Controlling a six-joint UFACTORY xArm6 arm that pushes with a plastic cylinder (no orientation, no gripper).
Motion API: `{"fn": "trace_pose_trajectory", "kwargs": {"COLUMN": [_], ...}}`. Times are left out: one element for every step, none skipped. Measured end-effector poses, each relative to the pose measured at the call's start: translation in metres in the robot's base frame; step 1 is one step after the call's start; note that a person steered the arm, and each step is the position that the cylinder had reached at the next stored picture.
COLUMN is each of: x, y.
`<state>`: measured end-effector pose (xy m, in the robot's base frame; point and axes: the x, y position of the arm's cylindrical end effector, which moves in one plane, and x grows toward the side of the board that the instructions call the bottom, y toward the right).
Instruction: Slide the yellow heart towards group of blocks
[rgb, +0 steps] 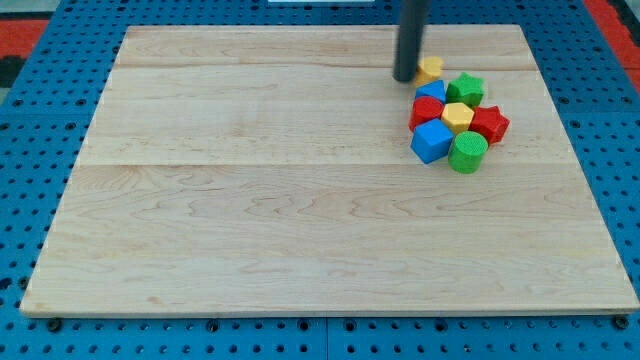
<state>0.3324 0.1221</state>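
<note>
In the upper right of the frame my tip (404, 77) rests on the wooden board (250, 200), the dark rod (411, 35) coming straight down from the top edge of the view. There is no hand or jaw to open or close here, only the plain rod end, and it grasps nothing. Just to the right of my tip, touching it or very nearly so, lies the yellow heart (431, 69), partly hidden behind the rod on its left side. The heart sits at the top of a tight cluster of blocks and appears to touch, or almost touch, the blue block (432, 92) directly below it; its exact shape is hard to make out. To the right of that one is a green star (465, 90). Below them, in the middle of the cluster, sits a yellow hexagon-like block (458, 116), with a red block (424, 110) at its left and a red star (490, 124) at its right. At the lower edge of the cluster a blue cube (432, 141) lies beside a green cylinder (467, 152), the two close together. All these blocks are packed against one another in the upper right part of the board. Around the board runs a blue perforated surface (40, 60).
</note>
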Motion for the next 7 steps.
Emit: {"fn": "trace_pose_trajectory", "kwargs": {"x": [0.009,-0.039,-0.045,-0.022,-0.060,-0.050,-0.025], "y": [-0.040,-0.048,0.026,0.029,0.035,0.106,0.061]}}
